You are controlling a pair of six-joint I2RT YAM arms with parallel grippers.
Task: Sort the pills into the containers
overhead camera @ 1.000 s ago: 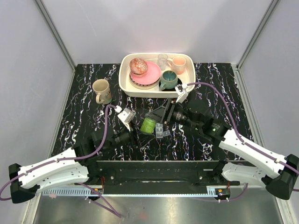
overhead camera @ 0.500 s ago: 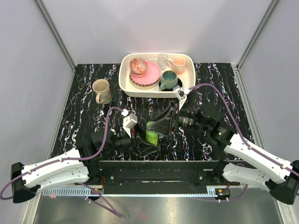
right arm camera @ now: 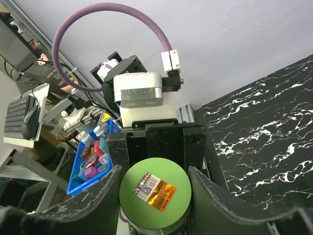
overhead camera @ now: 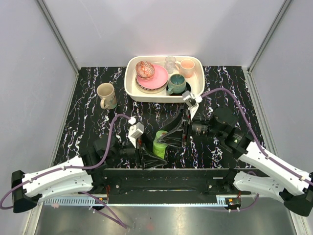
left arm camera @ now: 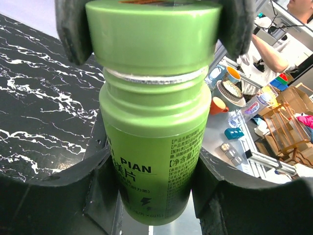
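Note:
A green pill bottle (overhead camera: 159,142) hangs between both grippers near the table's front middle. My left gripper (overhead camera: 152,152) is shut on the bottle's body (left arm camera: 154,142), its fingers (left arm camera: 215,181) pressing both sides of the label. My right gripper (overhead camera: 172,136) is shut on the green cap (right arm camera: 155,198), which carries a foil sticker. The right gripper's pads (left arm camera: 73,34) show at the cap in the left wrist view. The pills and the containers are out of view.
A white tray (overhead camera: 129,83) at the back holds a pink plate (overhead camera: 159,78), a patterned bowl (overhead camera: 145,69), a teal mug (overhead camera: 176,83), a peach cup (overhead camera: 187,67) and a clear glass (overhead camera: 169,63). A beige mug (overhead camera: 105,94) stands at the back left.
The right gripper carried the bottle toward the near edge. The left gripper stayed closed on its body. The clear containers seen beside the bottle a second ago no longer show.

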